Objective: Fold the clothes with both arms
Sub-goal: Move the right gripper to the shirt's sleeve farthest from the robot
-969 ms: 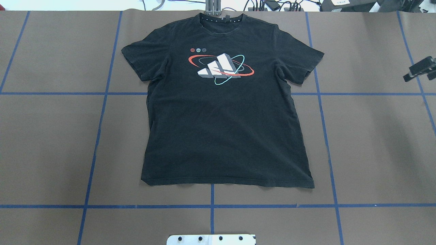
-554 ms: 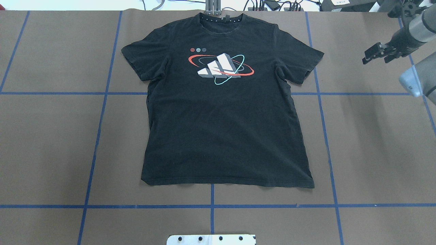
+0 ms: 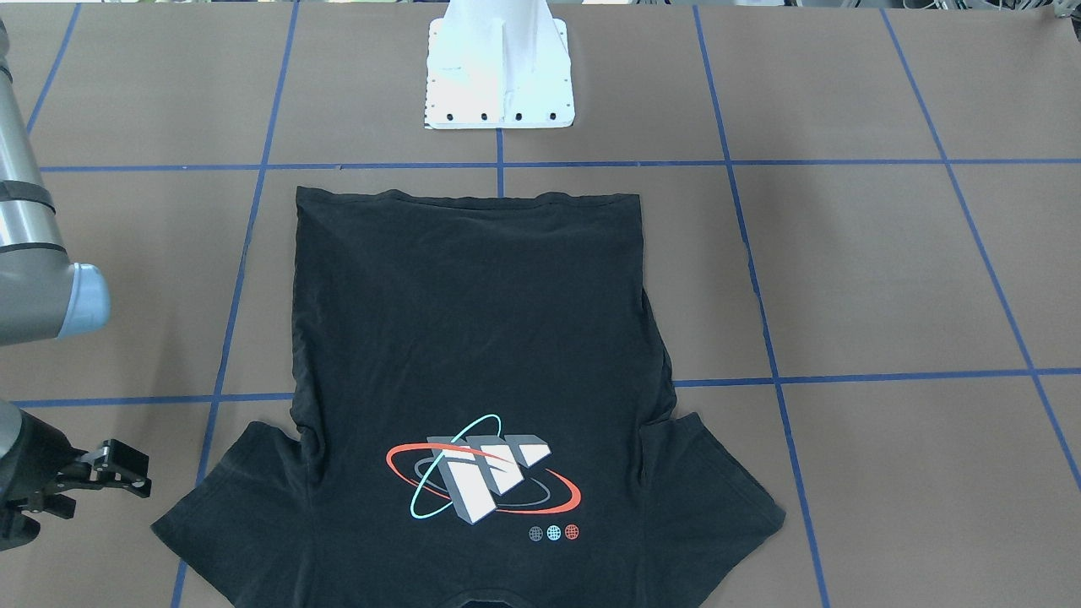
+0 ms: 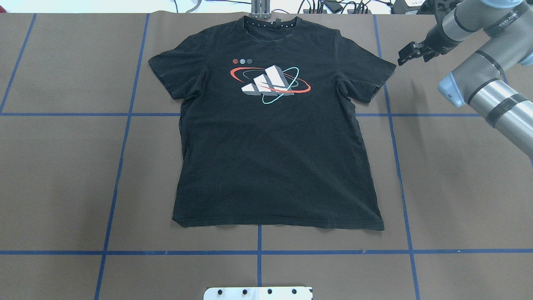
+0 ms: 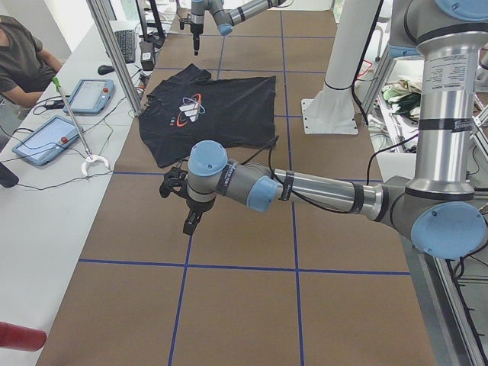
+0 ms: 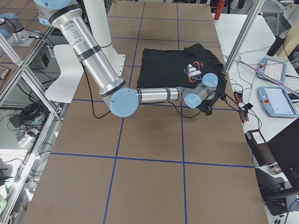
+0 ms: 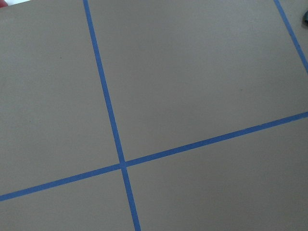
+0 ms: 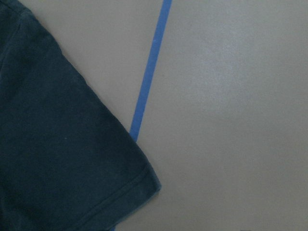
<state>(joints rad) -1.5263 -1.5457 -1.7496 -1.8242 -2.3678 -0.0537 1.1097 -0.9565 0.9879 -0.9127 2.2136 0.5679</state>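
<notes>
The black T-shirt (image 4: 275,158) lies flat on the brown table with its print (image 4: 270,85) up and its collar at the far edge. It also shows in the front view (image 3: 473,321). My right gripper (image 4: 411,56) is open and empty, just right of the shirt's right sleeve (image 4: 370,79). In the front view the right gripper (image 3: 139,475) shows at the left. The right wrist view shows that sleeve's hem (image 8: 62,144) beside a tape line. My left gripper (image 5: 188,221) hangs over bare table left of the shirt. It shows only in the exterior left view, and it is open.
Blue tape lines (image 4: 258,252) grid the brown table. The white base plate (image 4: 258,293) sits at the near edge. Cables and a metal post (image 4: 260,8) line the far edge. Tablets (image 5: 90,95) and a seated person (image 5: 23,53) are beyond it.
My right arm has swung in from the right edge, leftward and toward the far side, and its gripper is now close to the shirt's right sleeve. The shirt has not moved.
</notes>
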